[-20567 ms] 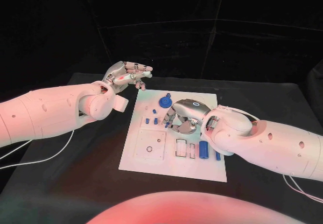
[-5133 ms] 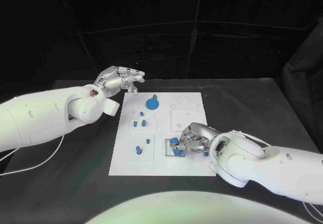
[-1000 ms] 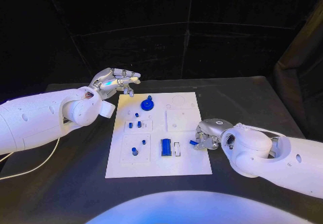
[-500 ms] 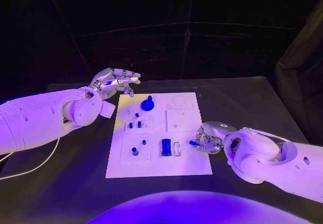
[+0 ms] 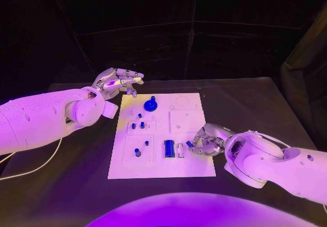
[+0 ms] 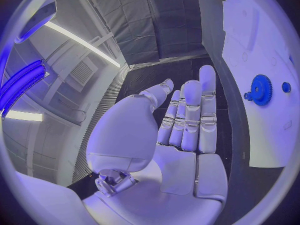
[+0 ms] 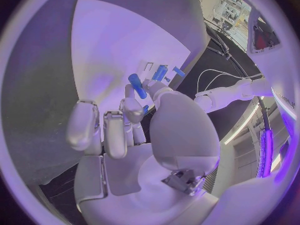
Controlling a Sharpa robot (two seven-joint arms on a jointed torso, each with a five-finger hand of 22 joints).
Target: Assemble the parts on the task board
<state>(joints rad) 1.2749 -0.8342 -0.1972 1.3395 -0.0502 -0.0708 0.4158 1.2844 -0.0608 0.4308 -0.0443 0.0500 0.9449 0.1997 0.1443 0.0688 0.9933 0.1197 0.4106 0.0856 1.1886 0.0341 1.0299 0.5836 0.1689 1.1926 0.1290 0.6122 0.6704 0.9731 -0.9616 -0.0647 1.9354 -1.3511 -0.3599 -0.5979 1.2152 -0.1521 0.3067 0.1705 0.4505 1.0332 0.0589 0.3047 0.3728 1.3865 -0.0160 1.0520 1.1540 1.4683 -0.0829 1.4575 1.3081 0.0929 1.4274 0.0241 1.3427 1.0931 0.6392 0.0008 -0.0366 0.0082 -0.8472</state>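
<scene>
The white task board (image 5: 194, 165) lies in the middle of the black table. My right hand (image 5: 206, 141) sits at the board's right edge and pinches a small blue part (image 5: 189, 144) in its fingertips; the right wrist view shows that blue part (image 7: 137, 86) between thumb and finger. Just left of it a long blue part (image 5: 168, 148) stands in a slot, beside an empty narrow slot (image 5: 180, 150). A blue gear (image 5: 150, 106) and several small blue pegs (image 5: 137, 126) stand farther up the board. My left hand (image 5: 121, 80) hovers beyond the board's far left corner, fingers apart and holding nothing.
In the left wrist view the gear (image 6: 260, 89) and the board (image 6: 262, 45) lie past my outstretched fingers (image 6: 190, 115). A white cable (image 5: 34, 168) trails over the table at the left. The black table (image 5: 259, 109) extends to the right of the board.
My right hand has shifted a little leftward over the board's right edge, carrying the small blue part closer to the empty narrow slot. The left hand has stayed where it was.
</scene>
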